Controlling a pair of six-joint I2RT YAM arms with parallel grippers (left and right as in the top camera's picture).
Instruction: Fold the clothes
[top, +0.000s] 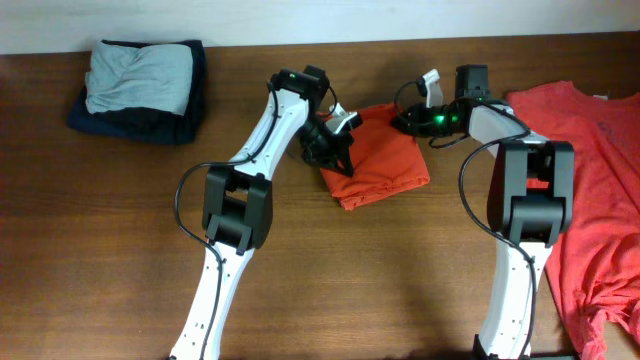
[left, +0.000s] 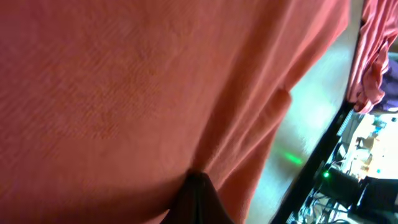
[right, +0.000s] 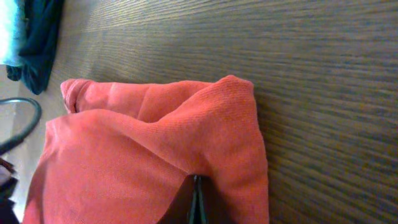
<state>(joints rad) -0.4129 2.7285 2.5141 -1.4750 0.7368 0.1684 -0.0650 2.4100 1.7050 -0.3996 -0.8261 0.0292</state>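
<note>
With the left claw (top: 338, 148) and right claw (top: 408, 120) both pinched on opposite edges of the folded shirt (top: 380, 168) mid-way along the table (top: 100, 250), uneven pulling could drag the layers apart and undo the fold.

Looks like a robotics lab bench to me, not anyone's home. A white-and-black left arm (top: 235, 200) and right arm (top: 530, 190) rise from the near edge of a dark wood-grain table (top: 100, 250) set against a plain pale wall (top: 300, 20). A green status light (top: 437, 122) glows on the right one. The left wrist view catches a tangle of cables (left: 311, 208) past the table edge. The laundry on top is an orange-red T-shirt (top: 385, 165), another loosely spread red one and a folded dark-and-grey stack (top: 140, 85).
</note>
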